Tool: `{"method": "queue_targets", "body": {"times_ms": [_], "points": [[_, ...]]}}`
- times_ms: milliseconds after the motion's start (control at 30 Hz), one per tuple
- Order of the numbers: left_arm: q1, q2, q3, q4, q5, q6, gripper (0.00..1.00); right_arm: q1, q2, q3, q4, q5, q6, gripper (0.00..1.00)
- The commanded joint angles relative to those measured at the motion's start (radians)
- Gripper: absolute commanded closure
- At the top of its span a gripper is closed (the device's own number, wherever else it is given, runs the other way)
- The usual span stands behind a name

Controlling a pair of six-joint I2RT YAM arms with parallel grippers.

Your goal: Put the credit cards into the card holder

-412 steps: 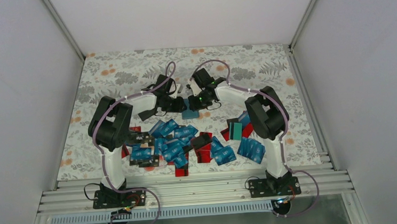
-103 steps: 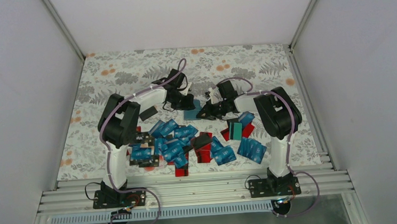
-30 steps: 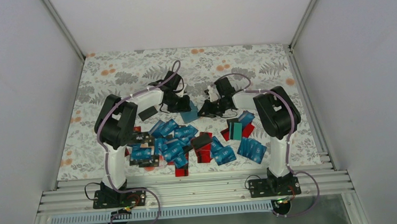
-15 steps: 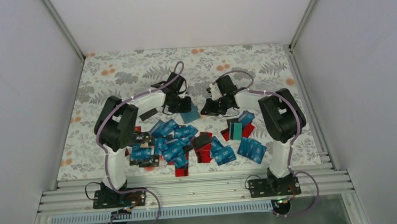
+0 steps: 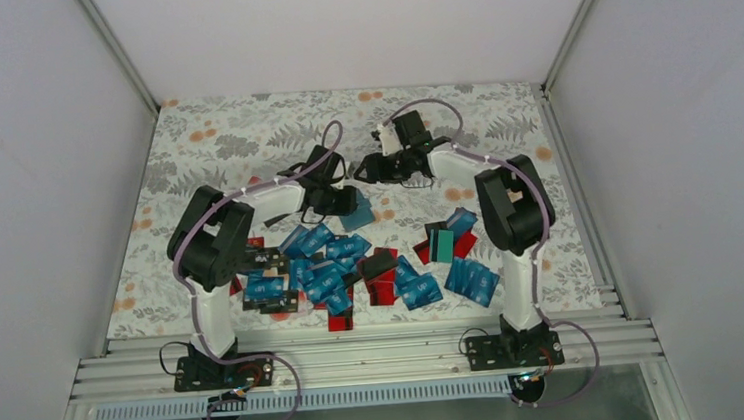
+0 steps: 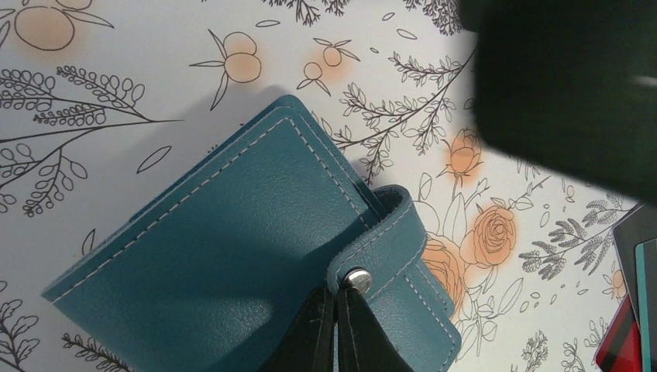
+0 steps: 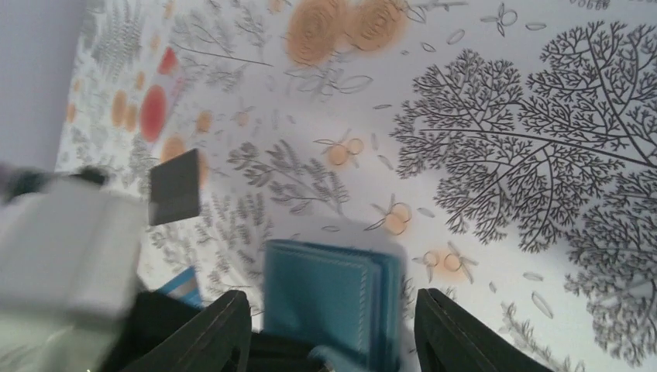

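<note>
**A:** Floral cloth [image 5: 231,131] covers the table, with plain white walls around it. Where does the card holder sit?

**B:** The card holder [image 6: 232,256] lies flat on the cloth just above the middle of the overhead view. It is folded closed, and its strap with the metal snap is wrapped over the cover.

**A:** And the left gripper?

**B:** The left gripper [image 6: 337,298] has its two fingers pressed together. Their tips sit right at the snap, at the bottom centre of the left wrist view.

**A:** The right one?

**B:** The right gripper [image 5: 363,169] hangs higher in the overhead frame, apart from the holder, and its jaws stand apart. In its wrist view the holder shows between the two fingers, further off. A black card [image 7: 174,187] lies on the cloth at the upper left.

**A:** The credit cards?

**B:** The credit cards [image 5: 328,269] lie in a loose overlapping heap across the lower middle of the overhead frame. They are mostly blue, with some red and black. A teal-green card [image 5: 441,245] lies at the heap's right side.
</note>
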Motion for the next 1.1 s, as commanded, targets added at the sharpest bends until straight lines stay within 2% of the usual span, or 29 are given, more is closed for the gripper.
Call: {"method": "queue_targets", "body": {"times_ms": [0,167,333,400,467,567,733,833,967,1067], "points": [[0.004,0.054,-0.100,-0.109,-0.096,0.028,0.98,0.005,0.118,0.079,-0.069,-0.009,-0.074,0.43],[0.003,0.052,-0.116,-0.084,-0.081,0.048,0.98,0.022,0.210,0.150,-0.117,-0.035,-0.125,0.38],[0.003,0.052,-0.128,-0.070,-0.078,0.059,0.98,0.052,0.277,0.195,-0.148,-0.046,-0.144,0.40],[0.003,0.052,-0.134,-0.067,-0.078,0.061,0.98,0.061,0.298,0.210,-0.158,-0.057,-0.139,0.46],[0.003,0.049,-0.134,-0.070,-0.081,0.065,0.98,0.067,0.304,0.207,-0.161,-0.068,-0.135,0.58],[0.003,0.045,-0.136,-0.072,-0.088,0.071,0.98,0.070,0.298,0.178,-0.165,-0.070,-0.136,0.70],[0.003,0.051,-0.134,-0.073,-0.088,0.072,0.98,0.068,0.252,0.121,-0.159,-0.054,-0.142,0.83],[0.003,0.050,-0.130,-0.081,-0.093,0.075,0.98,0.069,0.218,0.085,-0.143,-0.065,-0.139,0.94],[0.003,0.046,-0.112,-0.102,-0.103,0.077,0.98,0.069,0.172,0.029,-0.110,-0.064,-0.119,0.95],[0.003,0.036,-0.090,-0.124,-0.099,0.073,0.98,0.066,0.128,-0.036,-0.072,-0.005,-0.070,0.96]]}}
